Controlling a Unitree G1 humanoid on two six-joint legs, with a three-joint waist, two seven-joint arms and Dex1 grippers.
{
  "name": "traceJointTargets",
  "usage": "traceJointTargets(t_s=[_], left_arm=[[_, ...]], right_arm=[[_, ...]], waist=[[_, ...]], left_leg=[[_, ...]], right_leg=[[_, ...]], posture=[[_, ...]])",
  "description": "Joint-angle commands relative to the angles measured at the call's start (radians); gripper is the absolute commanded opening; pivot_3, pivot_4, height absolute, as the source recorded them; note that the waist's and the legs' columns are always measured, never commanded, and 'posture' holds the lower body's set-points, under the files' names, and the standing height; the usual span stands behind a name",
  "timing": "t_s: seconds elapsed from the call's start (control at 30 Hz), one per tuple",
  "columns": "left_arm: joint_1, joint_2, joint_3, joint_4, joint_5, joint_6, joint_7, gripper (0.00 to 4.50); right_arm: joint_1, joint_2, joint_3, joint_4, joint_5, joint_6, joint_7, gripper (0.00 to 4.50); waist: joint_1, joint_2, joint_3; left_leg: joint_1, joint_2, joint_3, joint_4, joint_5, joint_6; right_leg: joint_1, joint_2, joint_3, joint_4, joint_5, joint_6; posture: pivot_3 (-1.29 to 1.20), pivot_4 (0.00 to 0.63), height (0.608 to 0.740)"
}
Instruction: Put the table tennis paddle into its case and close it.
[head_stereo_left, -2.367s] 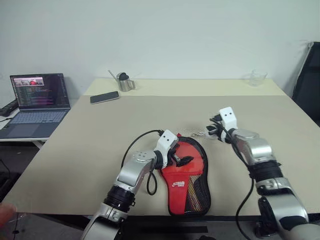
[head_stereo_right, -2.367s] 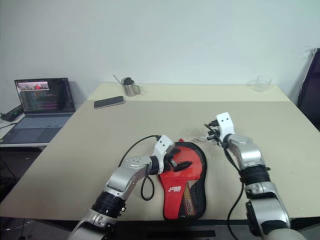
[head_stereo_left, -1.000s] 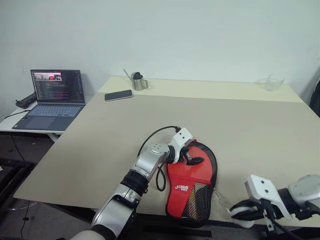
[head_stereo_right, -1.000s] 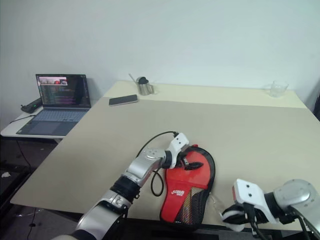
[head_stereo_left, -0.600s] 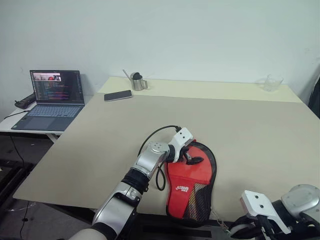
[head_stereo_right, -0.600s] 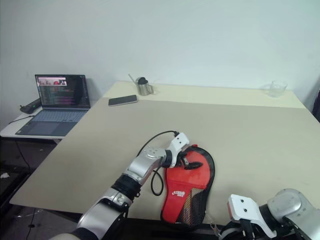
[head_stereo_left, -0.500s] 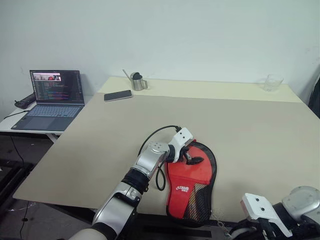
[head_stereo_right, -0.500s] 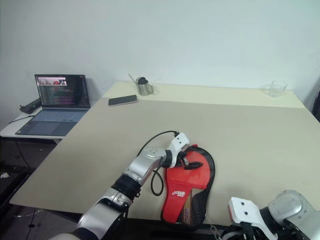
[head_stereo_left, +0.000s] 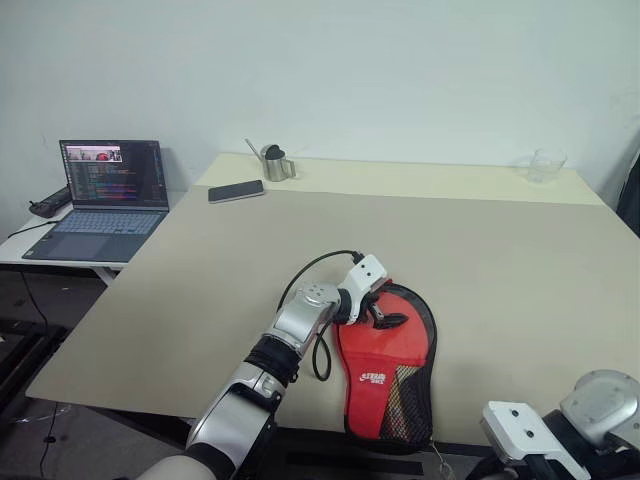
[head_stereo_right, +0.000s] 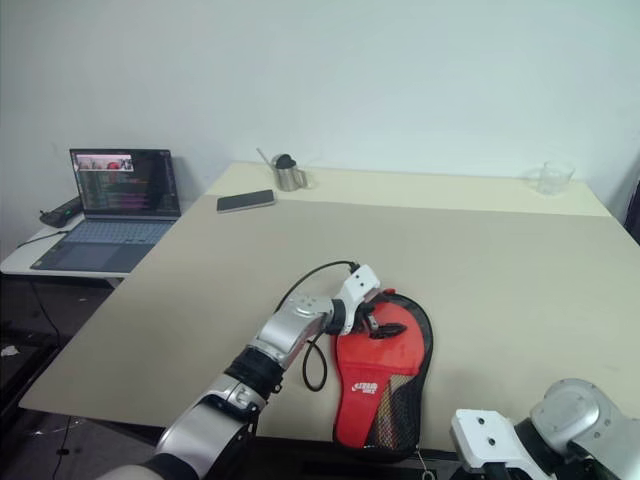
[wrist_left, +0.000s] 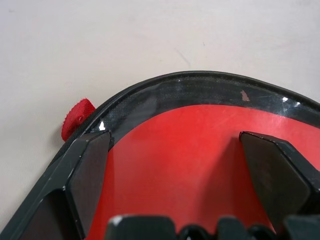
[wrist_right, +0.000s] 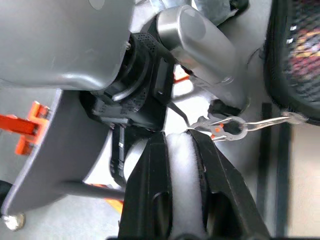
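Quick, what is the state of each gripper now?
Left gripper: open, fingers spread over the round end of the case.
Right gripper: shut on a white zip-pull loop.

Two head views down over the table (head_stereo_left: 200, 260); wrist views close on the case (wrist_left: 200, 150).

The case (head_stereo_left: 388, 370) covers whatever lies inside it, its narrow end hangs past the table edge (head_stereo_left: 300, 425), and the right gripper's tips are cut off.
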Motion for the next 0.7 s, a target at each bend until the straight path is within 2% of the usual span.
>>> traceJointTargets(t_s=[0.03, 0.23, 0.43, 0.53, 0.7], left_arm=[[0.013, -0.002, -0.017, 0.051, 0.028, 0.016, 0.004, 4.5], [0.002, -0.004, -0.004, 0.064, 0.027, 0.003, 0.011, 4.5], [0.003, 0.014, 0.109, -0.037, -0.111, 0.054, -0.08, 4.5], [0.009, 0.064, 0.158, -0.158, -0.206, 0.093, -0.185, 4.5], [0.024, 0.226, 0.232, -0.37, -0.321, 0.157, -0.312, 4.5]], right_arm=[[-0.02, 0.0, 0.006, 0.021, -0.004, -0.004, 0.012, 0.2], [-0.059, 0.006, 0.04, 0.056, -0.027, 0.002, 0.008, 2.2], [-0.195, 0.019, -0.033, 0.297, -0.114, -0.084, -0.042, 4.28], [-0.31, 0.044, -0.093, 0.427, -0.088, -0.095, -0.042, 4.41], [-0.514, 0.121, -0.136, 0.59, -0.032, -0.075, -0.017, 4.41]], waist=[[0.0, 0.0, 0.0], [-0.003, 0.0, 0.0], [-0.013, -0.001, 0.001], [-0.029, -0.001, 0.002], [-0.046, -0.003, 0.007]], left_leg=[[0.0, 0.0, 0.0, 0.0, 0.0, 0.0], [0.0, 0.0, 0.0, 0.0, 0.0, 0.0], [0.0, 0.0, 0.002, 0.001, 0.0, 0.0], [0.0, 0.001, 0.002, 0.0, 0.0, -0.001], [-0.001, 0.002, 0.004, 0.0, 0.0, -0.001]], right_leg=[[0.0, 0.0, 0.0, 0.0, 0.0, 0.0], [0.0, 0.0, 0.0, 0.0, 0.0, 0.0], [-0.001, 0.0, 0.001, 0.0, 0.001, 0.0], [-0.003, 0.001, 0.002, 0.004, 0.001, -0.001], [-0.007, 0.001, 0.004, 0.007, 0.0, -0.002]], posture=[[0.0, 0.15, 0.74], [0.0, 0.15, 0.74], [0.0, 0.15, 0.74], [0.0, 0.15, 0.74], [0.0, 0.15, 0.74]])
